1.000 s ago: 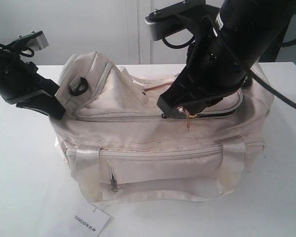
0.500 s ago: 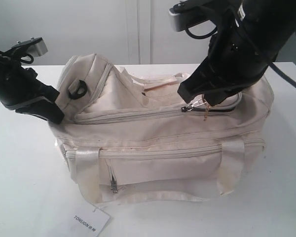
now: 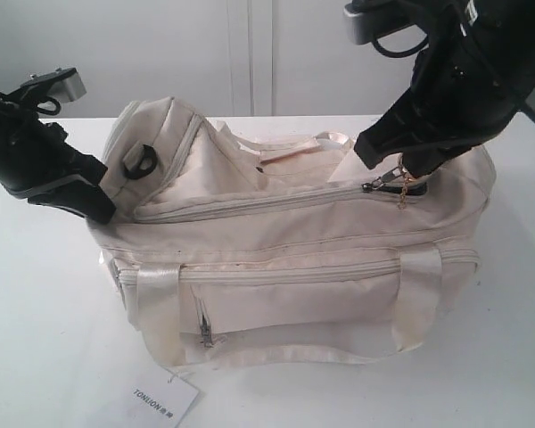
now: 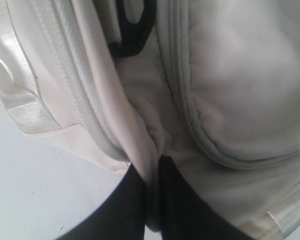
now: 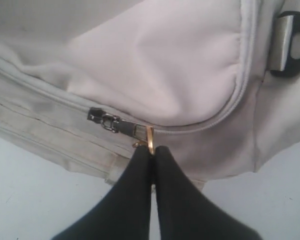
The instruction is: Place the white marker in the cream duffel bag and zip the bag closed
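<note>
The cream duffel bag (image 3: 285, 259) lies across the table, its top zipper drawn shut along most of its length. My right gripper (image 3: 401, 174) is near the bag's right end, shut on the gold ring zipper pull (image 5: 150, 139); the dark slider (image 5: 102, 119) trails behind it. At the bag's left end my left gripper (image 3: 102, 207) is shut on a fold of the bag's cream fabric (image 4: 152, 165), pinched between its black fingers (image 4: 125, 210). The white marker is hidden from every view.
A white paper tag printed "TONLION" (image 3: 165, 401) lies on the white table (image 3: 45, 339) in front of the bag. A black ring (image 3: 143, 160) sits on the bag's left end, another (image 5: 290, 47) at the right end. A wall rises behind.
My right gripper has drawn the zipper pull rightward along the bag's top, closing the opening from the middle to near the right end. The left gripper has held still.
</note>
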`<state>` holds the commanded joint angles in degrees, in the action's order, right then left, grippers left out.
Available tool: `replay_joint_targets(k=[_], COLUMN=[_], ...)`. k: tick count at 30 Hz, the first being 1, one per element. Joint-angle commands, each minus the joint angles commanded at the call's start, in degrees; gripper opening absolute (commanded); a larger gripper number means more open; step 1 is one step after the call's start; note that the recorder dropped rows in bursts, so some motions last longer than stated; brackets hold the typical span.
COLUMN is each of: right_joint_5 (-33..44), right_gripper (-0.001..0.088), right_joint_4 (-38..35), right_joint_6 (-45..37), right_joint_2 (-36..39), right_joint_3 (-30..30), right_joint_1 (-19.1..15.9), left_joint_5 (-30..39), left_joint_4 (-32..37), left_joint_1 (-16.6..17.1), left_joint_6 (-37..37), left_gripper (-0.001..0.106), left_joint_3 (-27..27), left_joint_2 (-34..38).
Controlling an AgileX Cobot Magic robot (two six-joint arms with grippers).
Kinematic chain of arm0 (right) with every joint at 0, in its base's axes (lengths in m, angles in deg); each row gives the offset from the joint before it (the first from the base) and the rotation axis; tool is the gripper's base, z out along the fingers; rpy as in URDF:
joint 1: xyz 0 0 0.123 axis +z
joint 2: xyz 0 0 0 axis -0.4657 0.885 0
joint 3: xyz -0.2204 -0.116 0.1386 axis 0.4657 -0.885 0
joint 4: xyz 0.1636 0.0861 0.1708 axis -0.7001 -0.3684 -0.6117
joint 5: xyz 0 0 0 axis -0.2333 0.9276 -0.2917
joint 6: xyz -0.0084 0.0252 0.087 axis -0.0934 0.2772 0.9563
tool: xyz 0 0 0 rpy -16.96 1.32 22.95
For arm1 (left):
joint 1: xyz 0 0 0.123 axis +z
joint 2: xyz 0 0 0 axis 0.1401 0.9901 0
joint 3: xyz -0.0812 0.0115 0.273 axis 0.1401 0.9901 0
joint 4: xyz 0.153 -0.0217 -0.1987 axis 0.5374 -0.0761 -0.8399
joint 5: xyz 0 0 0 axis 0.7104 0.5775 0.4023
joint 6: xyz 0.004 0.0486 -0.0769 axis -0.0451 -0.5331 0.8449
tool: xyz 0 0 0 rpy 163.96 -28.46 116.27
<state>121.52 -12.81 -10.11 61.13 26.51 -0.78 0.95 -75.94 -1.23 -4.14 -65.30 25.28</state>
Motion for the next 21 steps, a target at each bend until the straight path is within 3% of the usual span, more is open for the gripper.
replay_joint_targets(k=[21], right_joint_5=[0.00], right_gripper=[0.0000], right_joint_4=[2.77], right_joint_6=[2.59], right_joint_2=[0.00], right_joint_3=[0.00], right_joint_1=[-7.14], left_joint_5=[0.00], left_joint_4=[0.27], left_joint_1=[0.00], left_joint_6=[0.00], left_gripper=[0.000], left_joint_3=[0.00], left_joint_2=[0.00])
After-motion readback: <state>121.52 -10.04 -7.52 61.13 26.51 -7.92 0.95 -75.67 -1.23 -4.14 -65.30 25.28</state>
